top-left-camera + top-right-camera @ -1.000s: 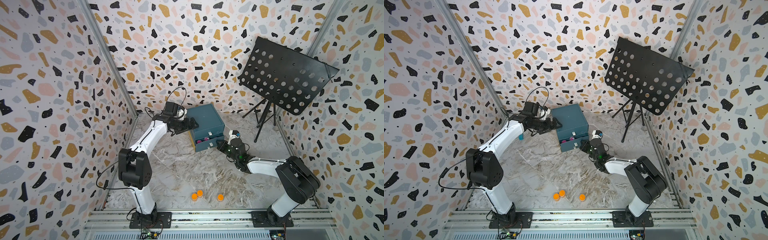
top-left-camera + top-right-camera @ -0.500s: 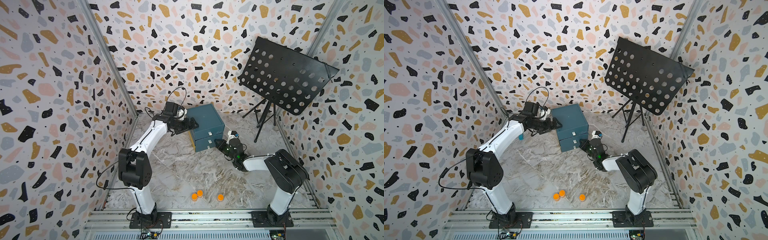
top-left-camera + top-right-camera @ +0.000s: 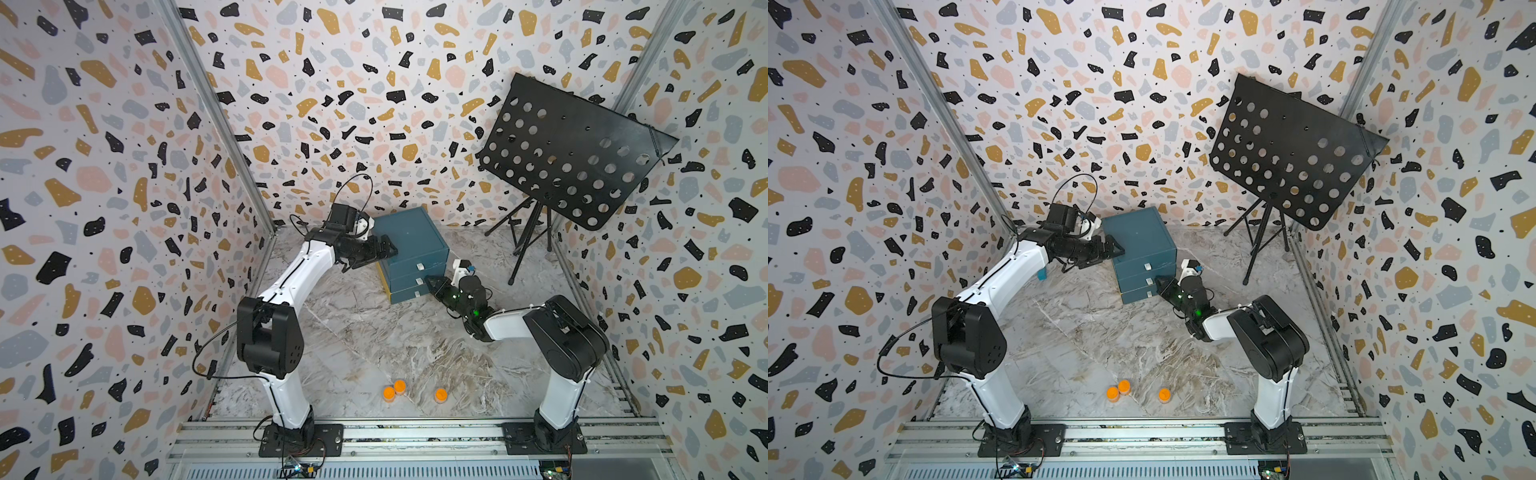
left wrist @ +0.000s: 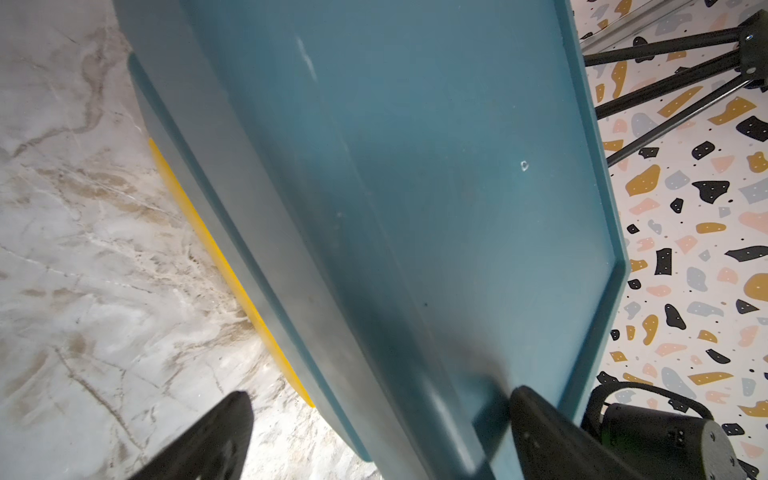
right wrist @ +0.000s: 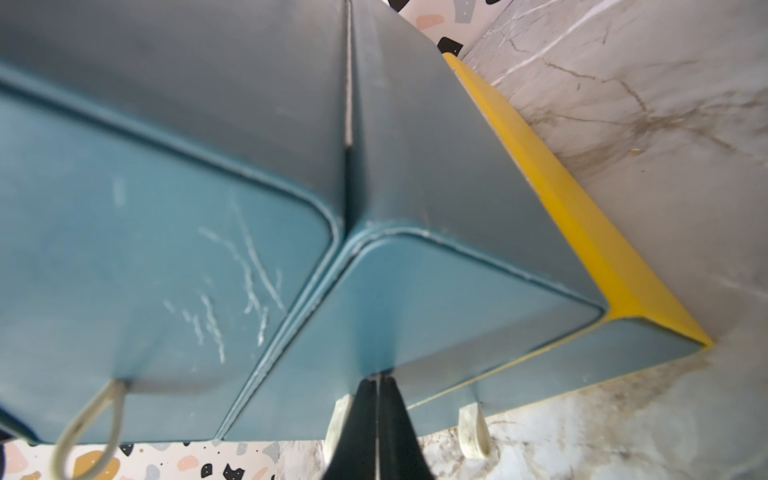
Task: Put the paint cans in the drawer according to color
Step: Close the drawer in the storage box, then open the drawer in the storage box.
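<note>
1. Right gripper point(image 5: 378, 386) has its black fingers pinched together with only a hairline between them and nothing caught there. Its tips press on the front of the middle drawer, just beside that drawer's small white pull tab point(image 5: 337, 417).
2. Left gripper point(image 4: 380, 395) is spread wide and grasps nothing. One finger point(image 4: 540, 428) lies on the box's flat top near its left edge, and the other hangs off the left side above the floor.
3. Both meet at the teal-blue cube-shaped box of three stacked drawers point(image 3: 411, 237), which stands far back by the wall. All three drawers are pushed in flush, and a yellow strip runs along its lower left edge.
4. Three tiny round orange-topped paint jars stand on the grey marble-look floor point(image 3: 374, 332) at the near edge, between the arm bases and well apart from the box. Two sit just beside each other point(image 3: 389, 393), and the third is to their right point(image 3: 440, 395).
5. In a top view, a small cyan block point(image 3: 1041, 274) lies under the left arm. A black perforated music stand point(image 3: 573, 153) fills the far right corner.
</note>
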Tool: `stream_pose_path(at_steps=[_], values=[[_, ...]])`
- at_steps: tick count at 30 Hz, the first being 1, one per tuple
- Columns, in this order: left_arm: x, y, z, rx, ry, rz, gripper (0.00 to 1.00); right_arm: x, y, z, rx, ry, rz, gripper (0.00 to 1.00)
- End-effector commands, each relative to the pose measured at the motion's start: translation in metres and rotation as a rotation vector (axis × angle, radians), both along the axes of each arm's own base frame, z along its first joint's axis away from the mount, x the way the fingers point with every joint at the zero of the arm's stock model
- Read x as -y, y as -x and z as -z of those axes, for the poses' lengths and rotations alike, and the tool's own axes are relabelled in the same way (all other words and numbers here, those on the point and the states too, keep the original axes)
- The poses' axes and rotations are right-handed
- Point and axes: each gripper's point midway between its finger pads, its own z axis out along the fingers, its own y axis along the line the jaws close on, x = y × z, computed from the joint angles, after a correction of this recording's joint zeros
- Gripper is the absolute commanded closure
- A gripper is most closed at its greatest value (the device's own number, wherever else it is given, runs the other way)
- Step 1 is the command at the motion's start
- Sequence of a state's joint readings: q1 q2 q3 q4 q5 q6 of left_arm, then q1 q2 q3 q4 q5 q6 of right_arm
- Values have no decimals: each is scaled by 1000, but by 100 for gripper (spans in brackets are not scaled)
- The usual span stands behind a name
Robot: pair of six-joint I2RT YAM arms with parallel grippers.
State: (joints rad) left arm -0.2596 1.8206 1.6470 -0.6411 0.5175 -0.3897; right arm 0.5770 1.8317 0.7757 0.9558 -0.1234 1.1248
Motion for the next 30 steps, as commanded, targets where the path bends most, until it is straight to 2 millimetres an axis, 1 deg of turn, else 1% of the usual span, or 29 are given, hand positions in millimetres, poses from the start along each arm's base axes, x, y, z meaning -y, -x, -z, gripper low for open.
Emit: stream_pose_path(at_steps=[1, 3, 6, 11, 14, 17, 24, 30], values=[[-1, 7, 28, -74, -43, 1, 1, 6, 8, -28, 66, 7, -13, 74], [-1, 7, 29, -75, -44, 1, 1, 8, 14, -26, 55, 21, -24, 67], [-1, 6, 28, -74, -43, 1, 1, 8, 25, -18, 32, 33, -51, 62], [-1, 6, 29, -74, -44, 1, 1, 5, 38, 0, -9, 48, -80, 60], [-1, 7, 29, -75, -44, 1, 1, -3, 47, 10, -26, 54, -111, 59], [-1, 7, 29, -75, -44, 0, 1, -12, 52, 18, -37, 59, -131, 57], [-2, 6, 30, -78, -45, 0, 1, -23, 45, 38, -68, 25, -130, 55], [-1, 7, 29, -76, -44, 1, 1, -30, 33, 47, -66, 3, -119, 55]])
